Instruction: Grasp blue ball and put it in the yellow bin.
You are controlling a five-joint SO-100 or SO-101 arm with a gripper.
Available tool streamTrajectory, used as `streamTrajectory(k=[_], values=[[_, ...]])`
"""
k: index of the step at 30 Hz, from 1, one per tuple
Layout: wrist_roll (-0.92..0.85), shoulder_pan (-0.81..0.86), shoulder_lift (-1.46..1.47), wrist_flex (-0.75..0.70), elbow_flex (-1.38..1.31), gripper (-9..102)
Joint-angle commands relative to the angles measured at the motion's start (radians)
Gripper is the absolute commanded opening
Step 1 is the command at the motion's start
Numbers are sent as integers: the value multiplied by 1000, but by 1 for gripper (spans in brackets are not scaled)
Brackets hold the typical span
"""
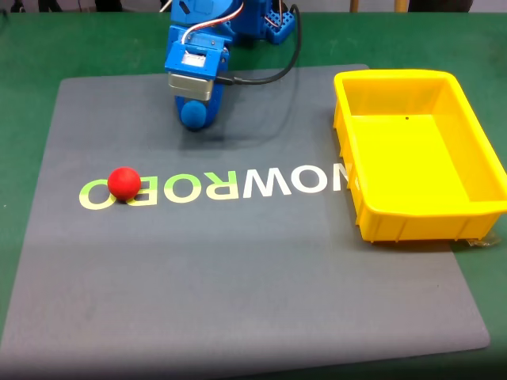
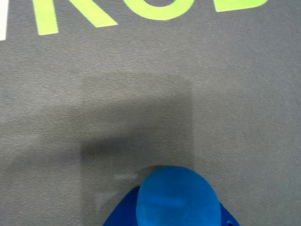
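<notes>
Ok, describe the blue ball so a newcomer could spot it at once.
Start at the grey mat, then go to its far edge, where the blue arm comes down. The blue ball sits right under the gripper there. It is round and matte blue, unlike the red ball lying on the mat's lettering.

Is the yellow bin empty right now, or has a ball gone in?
Empty. The fixed view shows the yellow bin's bare floor; the blue ball sits under the gripper on the mat.
</notes>
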State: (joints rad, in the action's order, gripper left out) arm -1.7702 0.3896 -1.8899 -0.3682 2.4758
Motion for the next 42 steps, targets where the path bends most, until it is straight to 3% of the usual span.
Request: streamTrajectory(k=[1, 8, 21, 32, 42], values=[[12, -14, -34, 21, -51, 0], [78, -92, -175, 26, -141, 0], [103, -465, -109, 14, -522, 0], [118, -772, -55, 11, -566, 0], [140, -881, 15, 8, -581, 0]])
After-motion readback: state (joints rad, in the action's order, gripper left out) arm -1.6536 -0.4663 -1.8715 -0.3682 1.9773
